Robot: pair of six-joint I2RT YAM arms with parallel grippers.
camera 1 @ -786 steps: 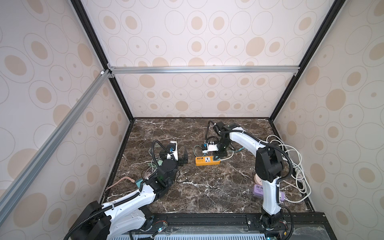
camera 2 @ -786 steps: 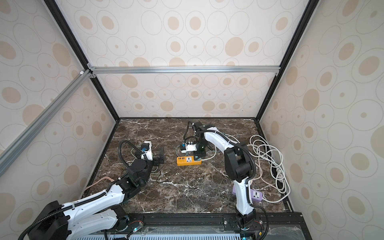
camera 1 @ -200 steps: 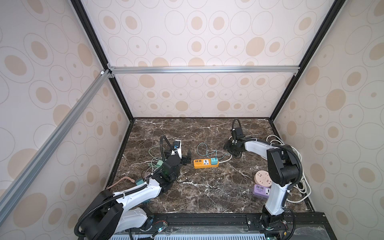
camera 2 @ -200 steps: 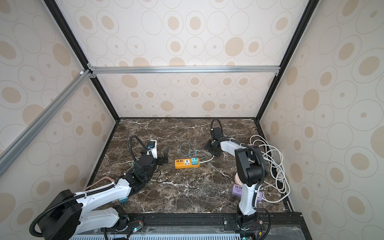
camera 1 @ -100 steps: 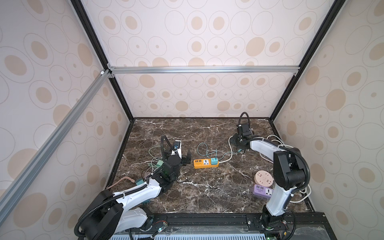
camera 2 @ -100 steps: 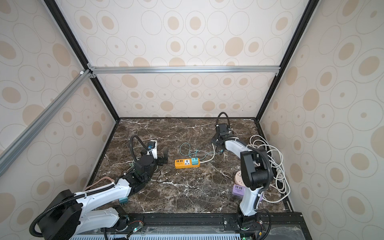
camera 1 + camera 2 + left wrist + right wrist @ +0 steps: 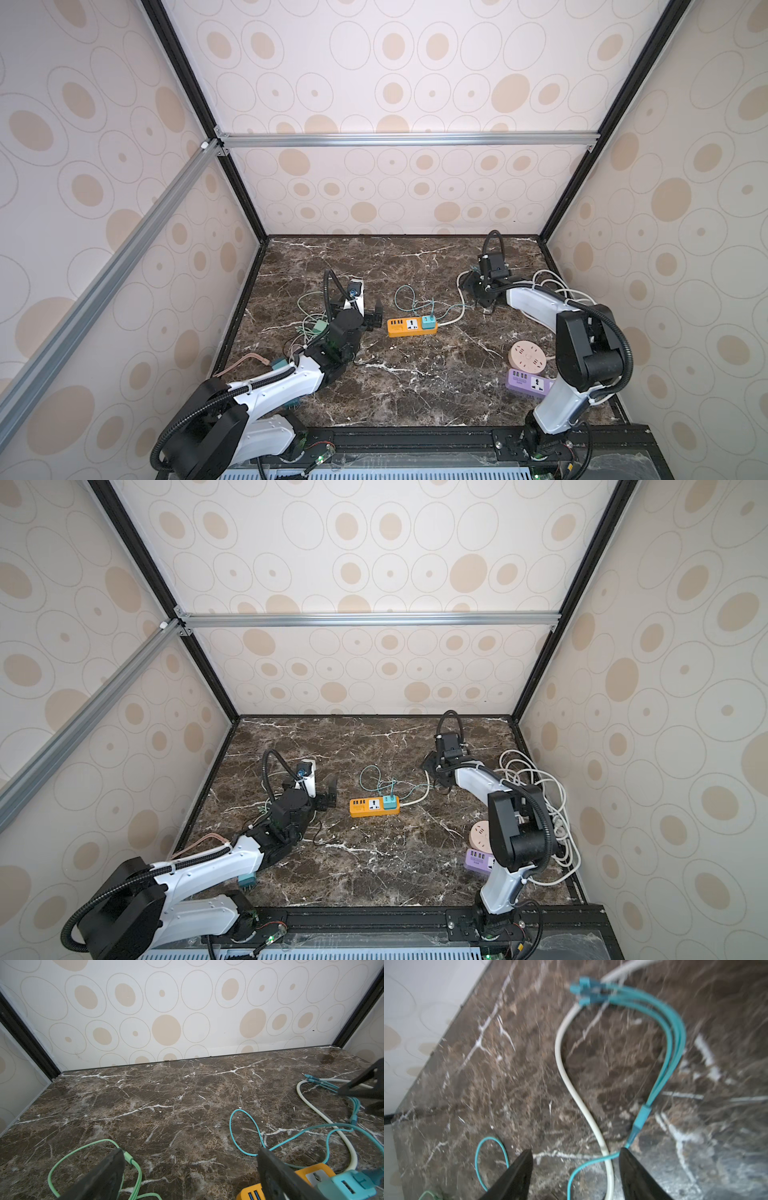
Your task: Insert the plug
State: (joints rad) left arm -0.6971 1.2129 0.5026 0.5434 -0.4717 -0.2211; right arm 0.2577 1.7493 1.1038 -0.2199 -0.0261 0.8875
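Observation:
The teal plug (image 7: 428,322) (image 7: 389,802) sits in the right-hand socket of the orange power strip (image 7: 405,327) (image 7: 368,807) near the middle of the marble floor. Its thin teal cable (image 7: 672,1043) loops behind the strip and ends in several small connectors. My left gripper (image 7: 372,318) (image 7: 190,1153) stands open just left of the strip with nothing between its fingers; the strip and plug (image 7: 351,1185) show beside one finger. My right gripper (image 7: 478,296) (image 7: 575,1151) is open, back right of the strip, above the white cord (image 7: 566,1076) and teal cable, gripping neither.
A round pink socket (image 7: 527,353) and a purple power strip (image 7: 530,381) lie at the front right by the right arm's base. White cords (image 7: 557,286) coil along the right wall. A green cable (image 7: 91,1145) and green plug (image 7: 318,326) lie by the left arm.
The right gripper, which held the plug over the strip earlier, has left it in the socket and drawn back to the right. The left gripper has barely moved beside the strip.

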